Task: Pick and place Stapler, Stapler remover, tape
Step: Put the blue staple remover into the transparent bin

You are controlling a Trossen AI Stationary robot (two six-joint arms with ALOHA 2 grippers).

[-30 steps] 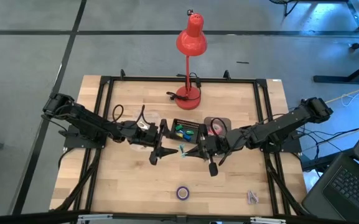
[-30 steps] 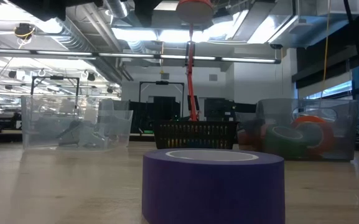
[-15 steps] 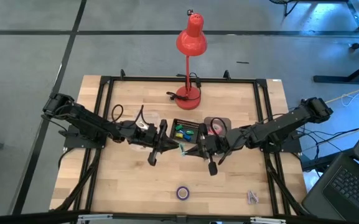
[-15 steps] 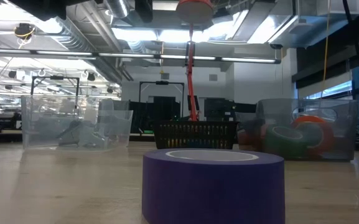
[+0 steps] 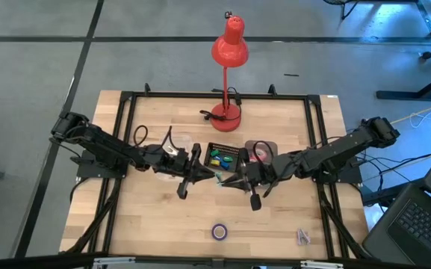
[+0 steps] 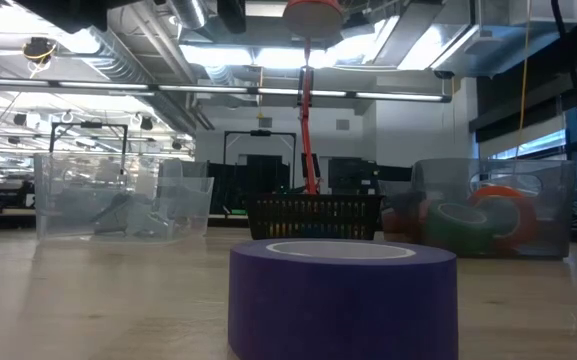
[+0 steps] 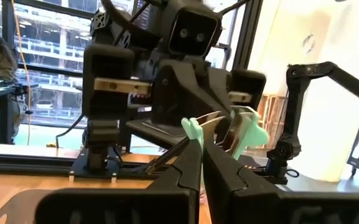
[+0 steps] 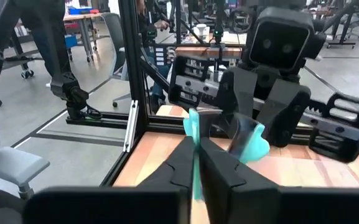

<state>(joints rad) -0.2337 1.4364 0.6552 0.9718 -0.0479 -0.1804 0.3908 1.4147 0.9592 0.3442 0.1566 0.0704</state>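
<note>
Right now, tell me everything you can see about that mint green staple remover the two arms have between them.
The staple remover is a small claw type with pale mint-green plastic wings and curved metal jaws between them. It hangs in the air above the wooden table, just in front of the black mesh basket, and does not rest on anything. The left gripper is shut on one wing and the right gripper pinches the other, so both arms hold it at once, mid-table.

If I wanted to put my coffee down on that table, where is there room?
Bare wood lies along the near edge of the table, left of the purple tape roll, and between that roll and a small object at the near right. The middle is crowded: both grippers meet there before the black basket and clear bins.
</note>
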